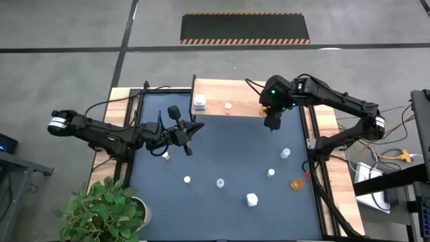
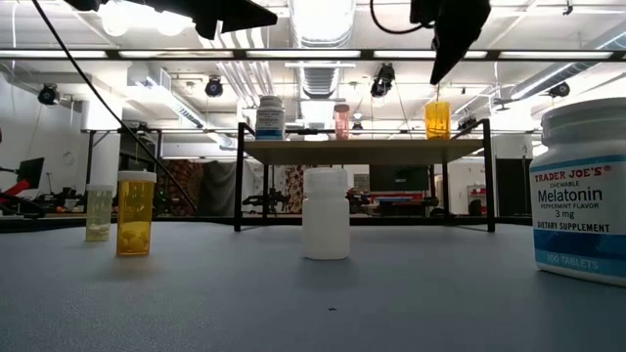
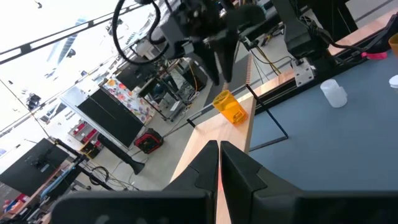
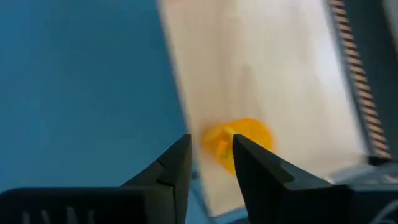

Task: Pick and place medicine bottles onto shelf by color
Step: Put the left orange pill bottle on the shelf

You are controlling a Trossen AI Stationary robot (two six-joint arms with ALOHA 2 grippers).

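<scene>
Orange bottle stands upright on the shelf at its right end, cap off or amber-topped, cannot tell; right gripper hovers just off the shelf's front edge beside it, fingers parted with a narrow gap, nothing between them; in the low view the right gripper hangs above and apart from the orange bottle; shelf also carries a white labelled bottle at its left end and a small pinkish bottle near the middle; left gripper sits over the dark blue mat left of centre, fingers pressed together, holding nothing; on the mat remain 6 bottles: one by the left gripper, white-capped ones, a clear one, a larger white one; an amber bottle lies at the mat's right edge; potted plant at the table's front left corner.
</scene>
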